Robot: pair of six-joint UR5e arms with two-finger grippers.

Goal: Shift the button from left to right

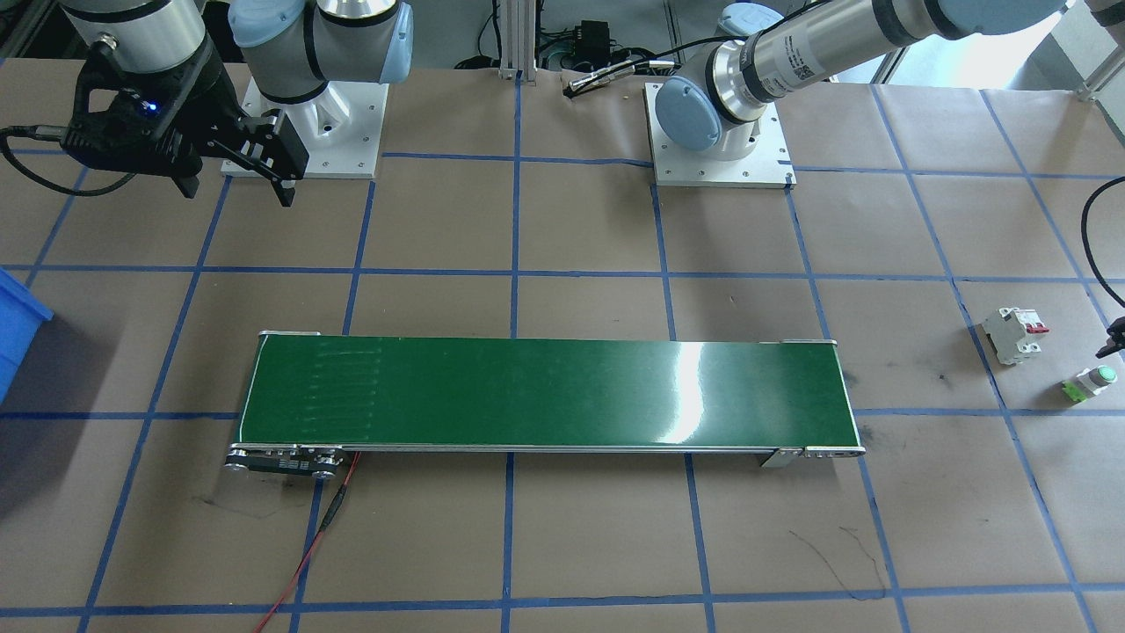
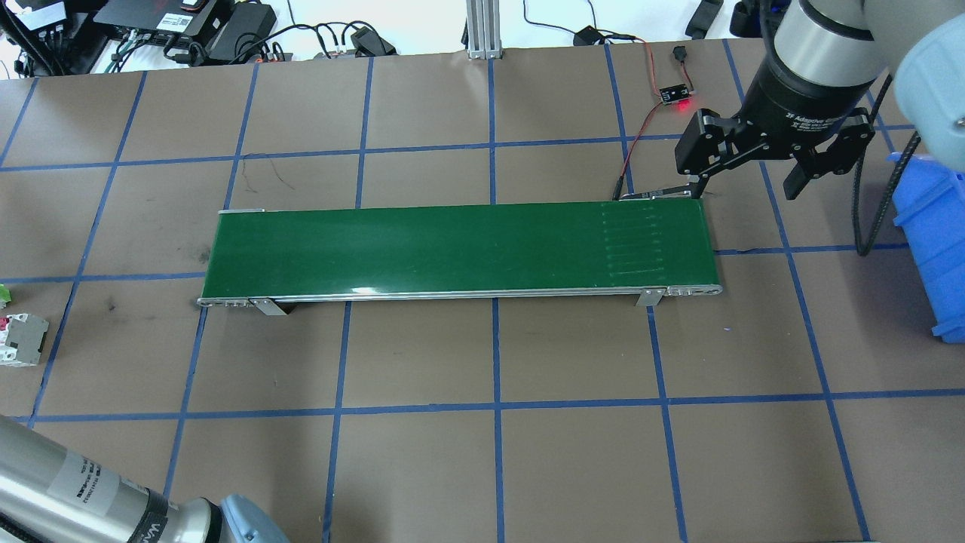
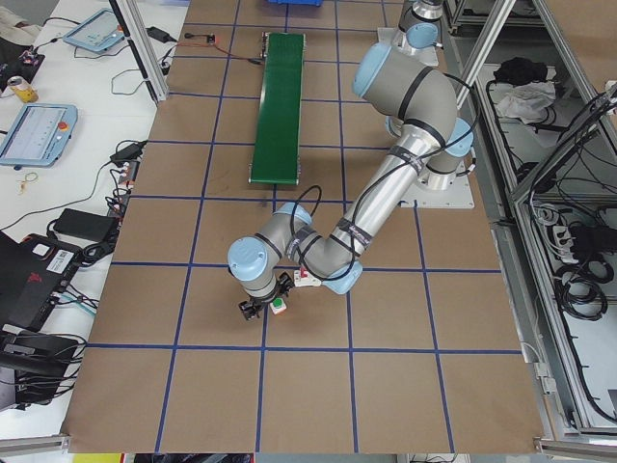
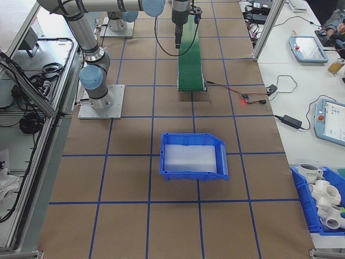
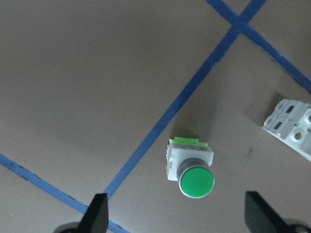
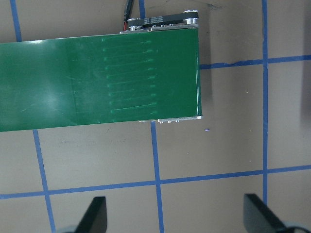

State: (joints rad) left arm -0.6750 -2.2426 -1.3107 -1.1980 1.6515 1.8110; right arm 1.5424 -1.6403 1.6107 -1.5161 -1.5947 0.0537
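Observation:
The button [image 5: 192, 170], with a round green cap and a pale blocky base, lies on the brown table paper, also seen in the front view as the button [image 1: 1090, 383] at the far right. My left gripper [image 5: 177, 213] hovers above it, open, with its fingertips wide on either side and not touching it. Only a dark tip of that gripper [image 1: 1114, 338] shows in the front view. My right gripper [image 2: 746, 188] hangs open and holds nothing above the far end of the green conveyor belt [image 2: 460, 245].
A white circuit breaker [image 1: 1015, 334] with red levers sits close beside the button. A blue bin [image 2: 935, 241] stands at the table's right end. Red wires and a small lit board [image 2: 676, 94] lie behind the belt's right end.

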